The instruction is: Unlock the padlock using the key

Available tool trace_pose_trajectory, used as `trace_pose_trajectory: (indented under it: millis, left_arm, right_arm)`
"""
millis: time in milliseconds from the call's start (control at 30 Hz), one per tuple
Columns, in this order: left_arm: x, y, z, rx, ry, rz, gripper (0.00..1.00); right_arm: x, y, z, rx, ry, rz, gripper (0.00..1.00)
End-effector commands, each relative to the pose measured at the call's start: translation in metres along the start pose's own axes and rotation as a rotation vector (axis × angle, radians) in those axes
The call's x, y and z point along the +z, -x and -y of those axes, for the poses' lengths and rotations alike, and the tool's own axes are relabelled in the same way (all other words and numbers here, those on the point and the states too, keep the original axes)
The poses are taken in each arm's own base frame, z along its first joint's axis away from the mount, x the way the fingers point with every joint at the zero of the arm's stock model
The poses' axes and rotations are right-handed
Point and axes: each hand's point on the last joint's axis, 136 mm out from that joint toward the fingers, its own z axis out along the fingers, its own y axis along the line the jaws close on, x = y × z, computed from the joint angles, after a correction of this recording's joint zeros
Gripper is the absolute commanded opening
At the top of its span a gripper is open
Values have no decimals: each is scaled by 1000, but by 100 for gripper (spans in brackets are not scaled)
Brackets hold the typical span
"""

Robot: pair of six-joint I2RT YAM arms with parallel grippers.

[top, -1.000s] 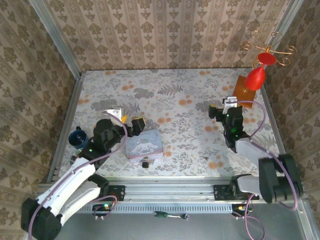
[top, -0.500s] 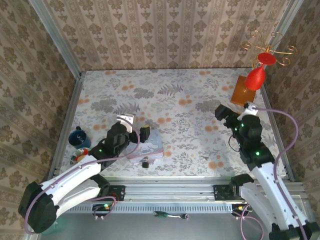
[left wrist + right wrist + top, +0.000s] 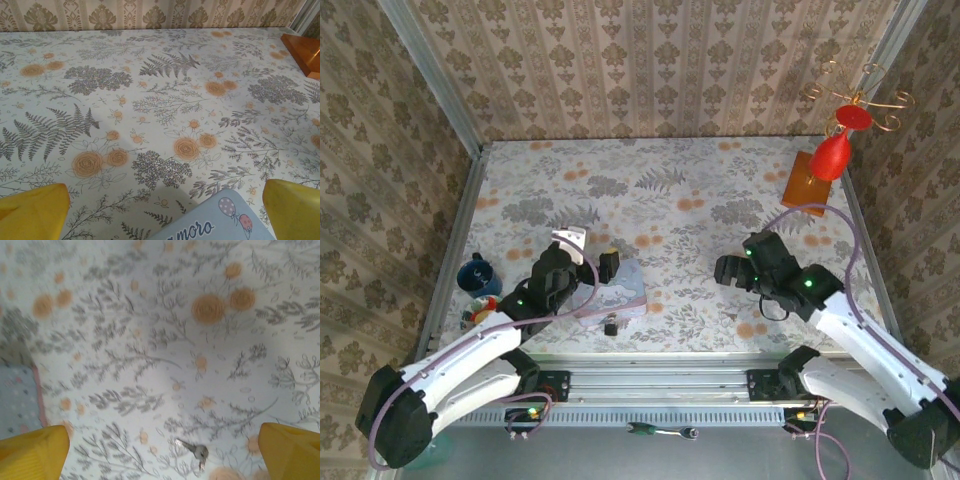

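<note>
Lying flat on the floral-patterned table (image 3: 150, 340), the small silvery metal key (image 3: 196, 451) sits between the right gripper's (image 3: 162, 447) widely spread yellow fingers, untouched. It looks light, thin, stiff and slippery, so a pinch across its rounded head, blade left free, seems the safest hold. The tiny dark-bodied padlock with a thin shackle (image 3: 611, 326) rests at the near edge of the pastel cartoon tin box (image 3: 625, 288). Small and hard, it probably swivels and wants bracing by its body. The left gripper (image 3: 162, 207) hangs wide open at the tin's far edge, holding nothing.
</note>
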Motion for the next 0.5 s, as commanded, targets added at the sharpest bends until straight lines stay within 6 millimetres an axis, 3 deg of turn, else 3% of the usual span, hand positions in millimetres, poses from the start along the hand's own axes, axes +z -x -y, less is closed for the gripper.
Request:
trace_pose_trajectory:
  millis: [0, 167, 333, 467]
  left_arm:
    - [2, 2, 5, 25, -20, 12, 100]
    - [1, 2, 4, 35, -12, 9, 100]
    - [1, 2, 3, 36, -12, 14, 100]
    - [2, 1, 5, 35, -19, 9, 100]
  right_arm:
    - [10, -25, 16, -39, -146, -132, 97]
    - [34, -52, 15, -97, -212, -231, 91]
    - [49, -73, 23, -9, -236, -265, 86]
    - [57, -86, 28, 37, -255, -296, 73]
